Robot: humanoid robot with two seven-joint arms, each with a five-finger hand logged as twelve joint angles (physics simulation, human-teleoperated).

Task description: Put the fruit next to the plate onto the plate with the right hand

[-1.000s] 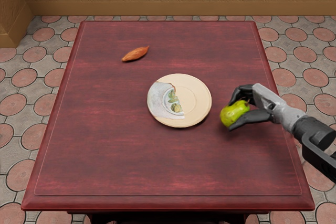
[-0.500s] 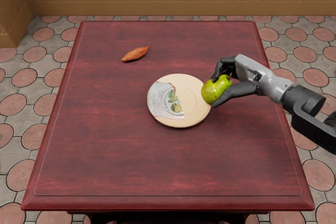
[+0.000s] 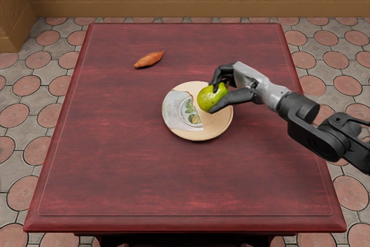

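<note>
The pear [image 3: 209,98] is green and yellow, smooth and shiny, fat at the bottom. It sits in the right hand [image 3: 226,88], over the right half of the plate [image 3: 222,121]. You cannot tell if the pear touches the plate or hangs just above it.

The hand's dark fingers [image 3: 228,101] are curled tight around the pear, some on top and one below. The back of the hand is grey and hard-looking. The arm [image 3: 312,128] behind it is grey near the wrist, then black, and comes in from the right edge.

The plate is round and flat, the colour of cream, with a pale grey patch and small green bits on its left side. It lies in the middle of the table [image 3: 144,160], which is dark red wood with a smooth top.

An orange, pointy thing [image 3: 149,59], shaped like a leaf, lies well apart from the plate, up and to the left.

Half a second ago the pear was at the plate's right edge. A second ago it was beside the plate, over the bare table. The hand has carried it left, and the plate and the orange thing have not moved.
</note>
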